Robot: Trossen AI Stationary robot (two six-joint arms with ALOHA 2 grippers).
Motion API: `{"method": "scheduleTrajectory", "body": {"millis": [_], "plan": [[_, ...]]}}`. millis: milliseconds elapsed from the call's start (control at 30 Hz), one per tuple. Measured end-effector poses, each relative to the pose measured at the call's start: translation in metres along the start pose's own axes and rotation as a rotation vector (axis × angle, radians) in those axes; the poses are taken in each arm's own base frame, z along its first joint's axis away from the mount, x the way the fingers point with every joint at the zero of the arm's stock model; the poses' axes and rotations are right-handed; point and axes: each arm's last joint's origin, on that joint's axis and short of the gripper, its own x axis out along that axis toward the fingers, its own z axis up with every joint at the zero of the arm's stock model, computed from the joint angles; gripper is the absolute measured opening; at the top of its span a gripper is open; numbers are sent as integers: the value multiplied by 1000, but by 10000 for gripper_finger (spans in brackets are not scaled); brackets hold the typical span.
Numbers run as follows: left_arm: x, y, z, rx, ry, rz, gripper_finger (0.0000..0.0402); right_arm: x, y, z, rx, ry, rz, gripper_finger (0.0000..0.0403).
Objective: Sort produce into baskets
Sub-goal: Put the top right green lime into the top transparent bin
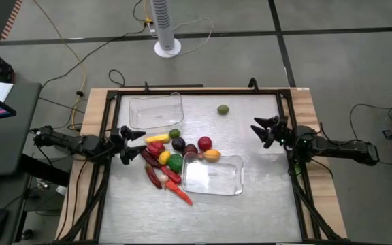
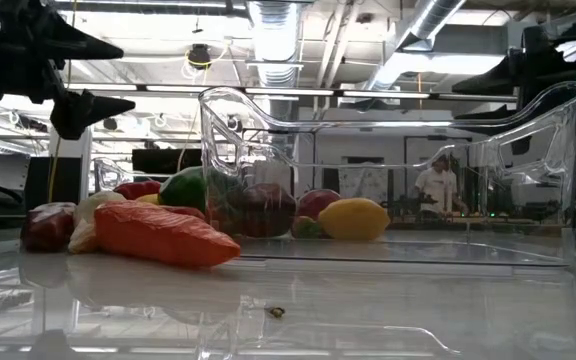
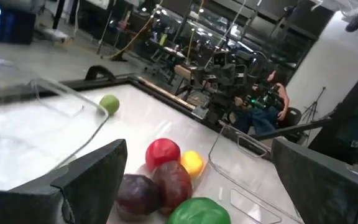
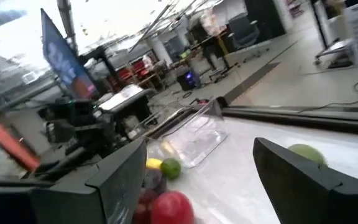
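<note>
Table (image 1: 264, 204): metal top, black rail frame.

2 clear baskets, both empty. Far basket (image 1: 156, 111) sits toward the far-left corner. Near basket (image 1: 213, 175) sits centre, just right of the pile; in the low view it fills most of the frame (image 2: 388, 180).

Left arm comes in from the left edge. Left gripper (image 1: 129, 144) is raised well above the table beside the pile, between the far basket and the produce, fingers apart, holding nothing. In its wrist view both fingers (image 3: 86, 180) frame the pile.

Right arm comes in from the right edge. Right gripper (image 1: 264, 131) is over bare table, well apart from the pile, fingers spread, empty.

Produce pile, centre-left, between the 2 baskets:
- carrot (image 1: 181, 195) at the near end, lying flat; closest item in the low view (image 2: 163, 235)
- green ball (image 1: 175, 162)
- red ball (image 1: 205, 143), touching nothing above it
- purple ball (image 1: 178, 143)
- yellow long piece (image 1: 156, 138)
- orange-yellow piece (image 1: 211, 155) touching the near basket's far rim
- small green piece (image 1: 174, 133)

1 stray: lime (image 1: 222, 109), alone on the far side, well apart from pile and baskets.
</note>
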Motion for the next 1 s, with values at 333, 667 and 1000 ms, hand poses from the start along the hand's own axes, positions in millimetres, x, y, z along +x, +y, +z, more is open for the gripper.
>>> {"method": "scheduleTrajectory", "body": {"millis": [333, 667, 1000], "plan": [[0, -4, 9, 186, -88, -33, 387, 8, 7, 12, -113, 52, 62, 315], [0, 0, 18, 249, -184, 105, 387, 63, 4, 22, -389, 176, -79, 308], [-1, 4, 33, 286, -108, 221, 387, 124, -25, 22, -533, 311, -178, 350]]}}
